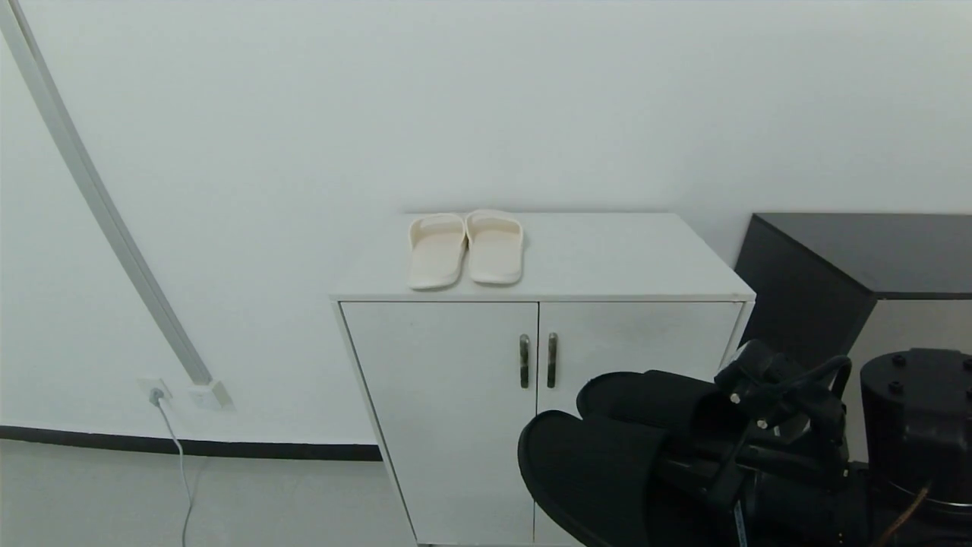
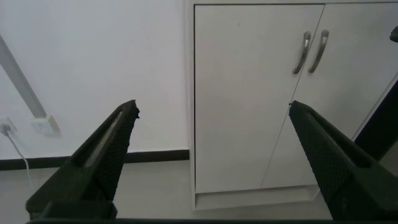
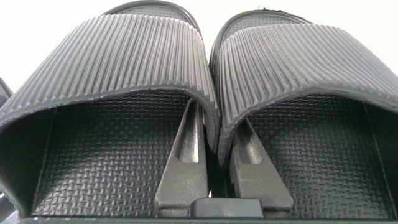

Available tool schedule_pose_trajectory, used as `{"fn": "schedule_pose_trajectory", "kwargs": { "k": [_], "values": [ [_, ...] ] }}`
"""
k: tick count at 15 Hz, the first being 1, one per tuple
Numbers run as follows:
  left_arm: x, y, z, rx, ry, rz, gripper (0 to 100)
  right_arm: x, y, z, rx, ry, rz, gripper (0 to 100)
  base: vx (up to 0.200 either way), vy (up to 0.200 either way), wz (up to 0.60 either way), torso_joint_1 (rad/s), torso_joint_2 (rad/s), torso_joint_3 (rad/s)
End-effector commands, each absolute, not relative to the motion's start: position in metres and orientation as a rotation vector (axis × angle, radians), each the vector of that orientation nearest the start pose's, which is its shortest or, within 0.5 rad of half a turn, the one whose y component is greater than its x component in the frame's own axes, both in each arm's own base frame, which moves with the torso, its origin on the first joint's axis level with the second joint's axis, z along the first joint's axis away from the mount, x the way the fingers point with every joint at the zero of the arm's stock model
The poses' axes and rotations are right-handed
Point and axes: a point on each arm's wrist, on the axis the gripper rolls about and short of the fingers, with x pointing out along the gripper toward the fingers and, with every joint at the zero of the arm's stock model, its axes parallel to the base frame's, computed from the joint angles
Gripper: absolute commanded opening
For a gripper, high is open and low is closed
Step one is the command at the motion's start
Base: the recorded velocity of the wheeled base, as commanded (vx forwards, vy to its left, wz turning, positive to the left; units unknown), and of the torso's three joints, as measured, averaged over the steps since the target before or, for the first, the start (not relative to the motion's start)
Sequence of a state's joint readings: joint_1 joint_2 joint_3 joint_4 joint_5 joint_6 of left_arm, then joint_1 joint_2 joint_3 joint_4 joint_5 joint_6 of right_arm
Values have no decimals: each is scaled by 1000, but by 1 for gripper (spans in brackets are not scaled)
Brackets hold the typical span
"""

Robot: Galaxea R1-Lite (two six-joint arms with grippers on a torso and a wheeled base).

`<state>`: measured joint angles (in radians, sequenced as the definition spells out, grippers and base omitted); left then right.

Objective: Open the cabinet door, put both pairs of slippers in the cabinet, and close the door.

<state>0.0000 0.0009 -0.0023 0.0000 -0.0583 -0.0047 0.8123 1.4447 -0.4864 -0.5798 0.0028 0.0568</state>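
Head view: white two-door cabinet [image 1: 456,425] against a white wall, centre frame, both doors closed. Two vertical metal handles [image 1: 524,361] sit side by side where the doors meet.

On the cabinet top, toward 12 o'clock from frame centre, a pair of cream slippers [image 1: 465,248] lies flat, side by side and touching, toes toward the wall.

At 5 o'clock, in front of the cabinet's R door, a pair of black slippers [image 1: 607,463] is held in the air, soles facing down, one partly behind the other. The right claw [image 3: 217,155] has them. In the right wrist view its two fingers [image 3: 183,168] are nearly closed, pinching the slippers' adjoining inner side walls, w/ one finger inside each slipper under its ribbed strap.

Left wrist view: left claw [image 2: 212,106] is spread wide w/ nothing between its dark fingers [image 2: 99,155]. It faces the cabinet's L door [image 2: 242,93], apart from it, handles [image 2: 301,53] off toward 1 o'clock.

Other items, head view: a wall socket [image 1: 156,393] w/ a plugged-in cable at 8 o'clock, a grey slanted conduit [image 1: 91,190] running from 10 o'clock down to it, and a black unit [image 1: 858,251] just beside the cabinet at 3 o'clock.
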Motion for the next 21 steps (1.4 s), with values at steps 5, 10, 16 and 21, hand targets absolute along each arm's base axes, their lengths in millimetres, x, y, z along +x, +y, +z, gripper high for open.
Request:
{"fn": "schedule_pose_trajectory", "kwargs": {
  "k": [5, 10, 16, 21],
  "values": [
    [-23, -1, 76, -5, -1, -58, 100, 150, 159, 157, -135, 382, 803, 0, 0, 0, 0, -192, 511, 319],
    [-23, -1, 76, -5, -3, -58, 100, 150, 159, 155, -139, 388, 804, 0, 0, 0, 0, -157, 486, 322],
    [-23, -1, 76, -6, -1, -58, 100, 149, 158, 153, -141, 394, 806, 0, 0, 0, 0, -117, 467, 347],
    [-22, -1, 77, -3, 12, -54, 100, 149, 158, 155, -139, 385, 805, 0, 0, 0, 0, -36, 390, 339]
  ]
}}
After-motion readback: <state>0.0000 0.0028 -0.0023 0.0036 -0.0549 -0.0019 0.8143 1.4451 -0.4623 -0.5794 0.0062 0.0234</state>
